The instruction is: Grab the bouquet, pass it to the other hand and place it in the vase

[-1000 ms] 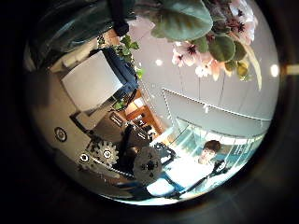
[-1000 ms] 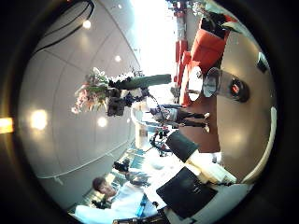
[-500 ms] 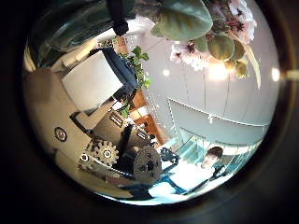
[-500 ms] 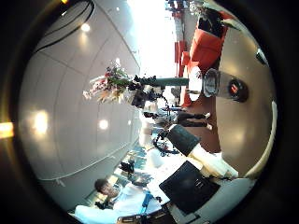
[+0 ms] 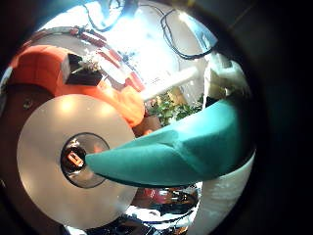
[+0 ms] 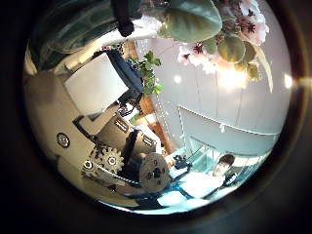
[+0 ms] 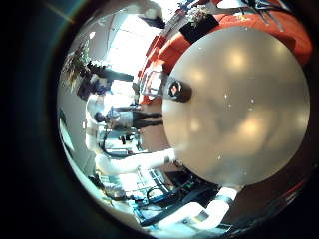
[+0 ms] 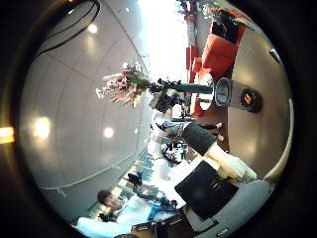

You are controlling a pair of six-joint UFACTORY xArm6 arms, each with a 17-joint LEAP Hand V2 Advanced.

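Your left hand point(image 8: 163, 97) clutches the bouquet point(image 8: 121, 84) above the round desk point(image 7: 239, 110), vase point(image 8: 223, 92) near; right hand's fingers unseen.

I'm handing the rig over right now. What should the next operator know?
Left hand: shut on the bouquet, held in the air by its wrapped stem.
Right hand: apart from the bouquet; fingers not visible.
Vase: upright on the round table, no flowers in it.
Done: bouquet picked up; whether it has been passed cannot be told.
Left: put the bouquet in the vase.
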